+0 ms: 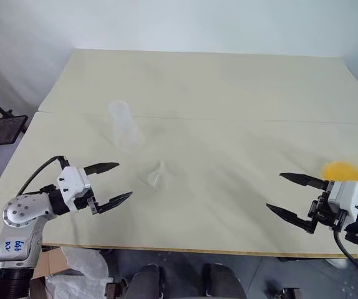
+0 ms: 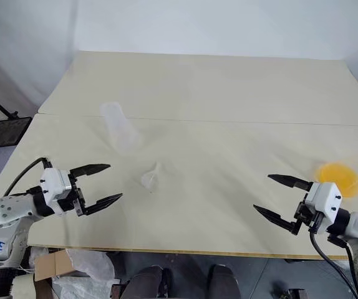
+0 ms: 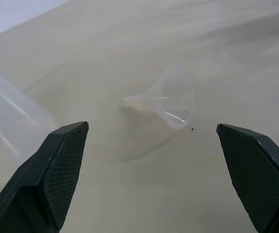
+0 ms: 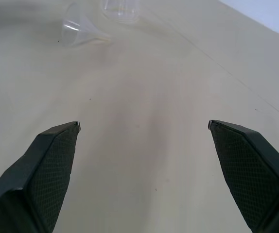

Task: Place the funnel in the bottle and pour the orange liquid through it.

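The clear funnel (image 1: 158, 176) lies on its side on the cream table, a little right of my left gripper (image 1: 116, 182), which stands open and empty. In the left wrist view the funnel (image 3: 171, 97) lies ahead between the spread fingers. The tall clear bottle (image 1: 123, 124) stands upright behind the funnel. The orange liquid (image 1: 343, 172) sits in a clear vessel at the table's right edge, just behind my right gripper (image 1: 283, 192), which is open and holds nothing. The right wrist view shows the funnel (image 4: 78, 30) and the bottle's base (image 4: 120, 8) far ahead.
The cream table (image 1: 229, 93) has a seam running across its middle. A cardboard box and crumpled plastic (image 1: 73, 268) lie on the floor below the front left edge. A black stand (image 1: 1, 128) is off the table's left side.
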`<state>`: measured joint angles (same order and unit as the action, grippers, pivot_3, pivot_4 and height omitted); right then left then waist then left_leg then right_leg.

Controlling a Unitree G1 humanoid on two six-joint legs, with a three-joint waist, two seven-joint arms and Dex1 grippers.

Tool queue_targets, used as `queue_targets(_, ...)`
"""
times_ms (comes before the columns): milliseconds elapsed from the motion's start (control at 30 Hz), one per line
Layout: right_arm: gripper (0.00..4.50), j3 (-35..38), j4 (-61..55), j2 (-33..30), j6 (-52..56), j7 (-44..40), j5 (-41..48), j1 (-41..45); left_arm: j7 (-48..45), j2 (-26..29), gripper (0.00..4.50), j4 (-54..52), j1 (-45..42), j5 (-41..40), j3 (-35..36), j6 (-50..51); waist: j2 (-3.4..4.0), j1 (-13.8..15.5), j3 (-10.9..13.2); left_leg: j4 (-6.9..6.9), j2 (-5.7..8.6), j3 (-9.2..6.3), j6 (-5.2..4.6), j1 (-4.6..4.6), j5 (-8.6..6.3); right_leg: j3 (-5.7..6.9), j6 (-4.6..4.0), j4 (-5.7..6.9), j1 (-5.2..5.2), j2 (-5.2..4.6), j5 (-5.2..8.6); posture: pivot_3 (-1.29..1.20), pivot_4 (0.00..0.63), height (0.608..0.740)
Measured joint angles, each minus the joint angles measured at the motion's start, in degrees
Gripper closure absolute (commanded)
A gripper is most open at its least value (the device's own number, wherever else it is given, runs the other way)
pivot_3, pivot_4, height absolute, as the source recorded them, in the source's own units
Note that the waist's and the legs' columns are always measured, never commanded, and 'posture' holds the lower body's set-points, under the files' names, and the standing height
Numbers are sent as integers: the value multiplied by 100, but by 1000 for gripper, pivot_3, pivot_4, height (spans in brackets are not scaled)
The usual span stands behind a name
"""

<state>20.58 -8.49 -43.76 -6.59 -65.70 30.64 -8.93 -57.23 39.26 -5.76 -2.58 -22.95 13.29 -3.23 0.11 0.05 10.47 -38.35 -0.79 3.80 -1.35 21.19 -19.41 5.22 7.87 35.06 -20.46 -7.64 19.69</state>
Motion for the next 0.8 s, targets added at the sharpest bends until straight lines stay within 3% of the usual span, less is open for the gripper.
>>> queue_targets(333,61,-126,186,161,35,45,-37,259,94,-1,0,-71,103,-144,34,285,0,-12,0,-8,-1,0,0,-1,0,-2,0,5,0,1,0,0,150,740)
queue_targets(467,61,-333,141,422,280,304,9,619,414,-159,0,-97,279,-459,433,580,0,-31,0,-10,-4,-1,1,-1,0,-2,0,9,-1,-2,0,0,150,740)
queue_targets(633,61,-900,-330,1191,971,1135,258,1528,1563,-928,0,-1,932,-972,1516,1102,-1,-115,1,-12,-12,-13,6,-2,1,-1,-2,26,-7,-19,-1,0,150,740)
queue_targets(800,61,-1121,-358,1380,1166,1518,193,2019,2049,-1376,0,-26,1545,-1016,1891,1058,-9,15,3,-22,3,-20,0,5,-5,6,-2,30,-6,-18,-1,0,150,740)
